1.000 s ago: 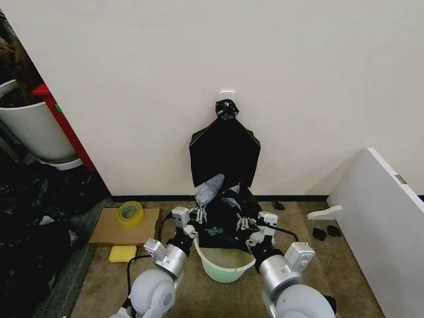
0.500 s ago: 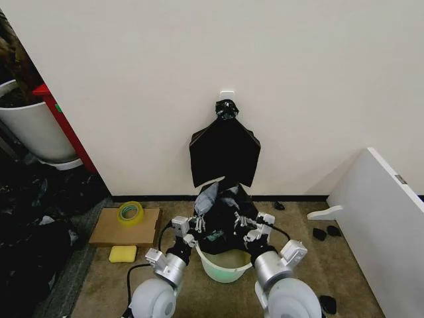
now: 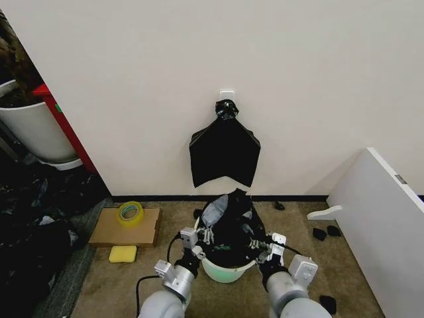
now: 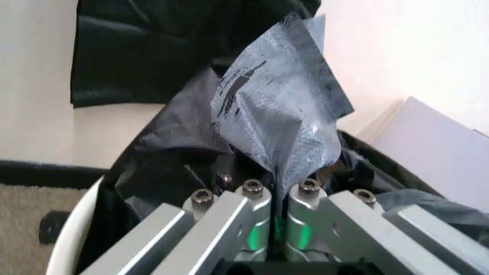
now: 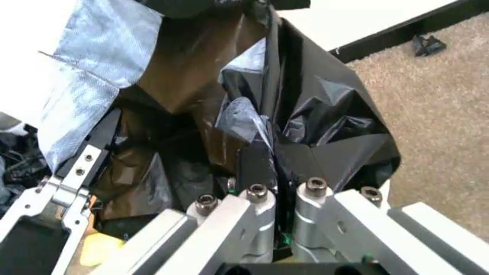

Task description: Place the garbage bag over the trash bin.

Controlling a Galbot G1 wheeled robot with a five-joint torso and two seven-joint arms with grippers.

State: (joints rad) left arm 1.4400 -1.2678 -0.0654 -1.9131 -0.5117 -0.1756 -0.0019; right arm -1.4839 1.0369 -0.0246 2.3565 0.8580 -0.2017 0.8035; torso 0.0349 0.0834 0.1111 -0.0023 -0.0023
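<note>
Scene: You are looking down at the trash bin point(image 3: 227, 271), a round white bucket on the carpet by the wall, with the garbage bag point(image 3: 230, 222) heaped over its mouth.
Left gripper: The left gripper point(image 3: 205, 237) sits at the bin's left rim, its fingers closed tight on a fold of the garbage bag point(image 4: 279, 123); the wrist view shows film rising straight out from between them.
Right gripper: The right gripper point(image 3: 260, 245) sits at the right rim, fingers pinched together on the bag's edge point(image 5: 306, 123).
Bag position: Most of the plastic stands bunched above the opening; the white rim point(image 4: 70, 229) shows bare on the near side, so by my reading the lining is only partly done.
Handling: Expect thin, light, slippery film that crumples, clings and could tear if dragged hard across the rim. Take it by the hem, at opposite sides, as both grippers do now.
Nearby: A flat black bundle point(image 3: 224, 151) hangs on the wall just behind the bin, close to the raised plastic. A roll of yellow tape point(image 3: 130, 212) rests on a cardboard sheet point(image 3: 126, 227) to the left, with a yellow sponge point(image 3: 122, 253) beside it. A white board point(image 3: 381, 218) leans at right.
Obstruction: The wall and the hanging bundle leave little room behind the bin.
</note>
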